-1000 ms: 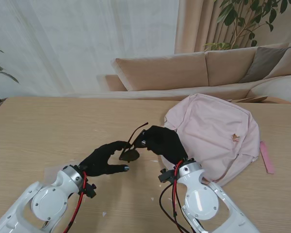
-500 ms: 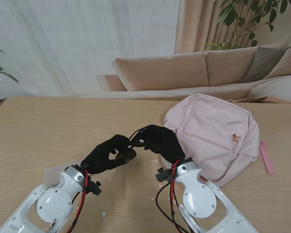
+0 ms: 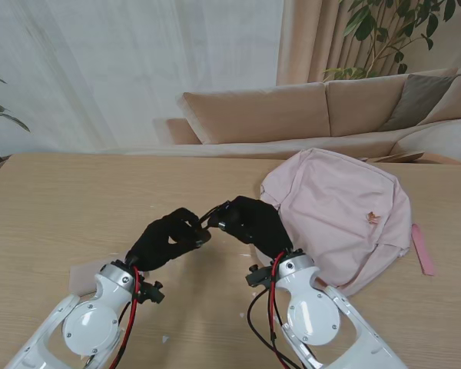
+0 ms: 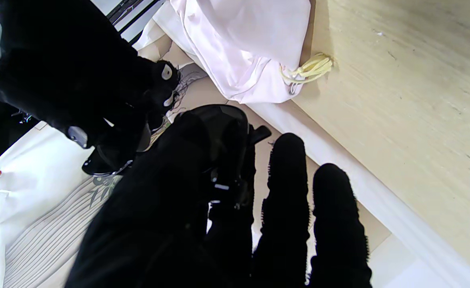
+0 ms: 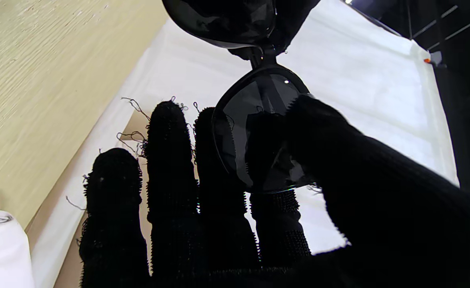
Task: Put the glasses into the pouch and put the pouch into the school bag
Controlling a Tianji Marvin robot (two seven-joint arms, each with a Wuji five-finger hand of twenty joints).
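Observation:
The black sunglasses (image 3: 206, 224) hang above the table's middle, gripped from both sides. My left hand (image 3: 167, 240) is shut on one lens (image 4: 223, 124), with its thumb laid over it. My right hand (image 3: 252, 223) pinches the other lens (image 5: 255, 132) between thumb and fingers. In the stand view the hands hide most of the frame. The pink school bag (image 3: 346, 215) lies flat just right of my right hand. A pale flat piece (image 3: 82, 275) lies on the table by my left wrist; I cannot tell whether it is the pouch.
A pink strap (image 3: 423, 250) lies on the table at the bag's right side. A yellow zip pull (image 4: 309, 70) hangs at the bag's edge. A beige sofa (image 3: 292, 111) stands beyond the table's far edge.
My left hand has moved up towards the right hand and closed on the glasses. The glasses have drawn in between the two hands, and their raised temple no longer shows.

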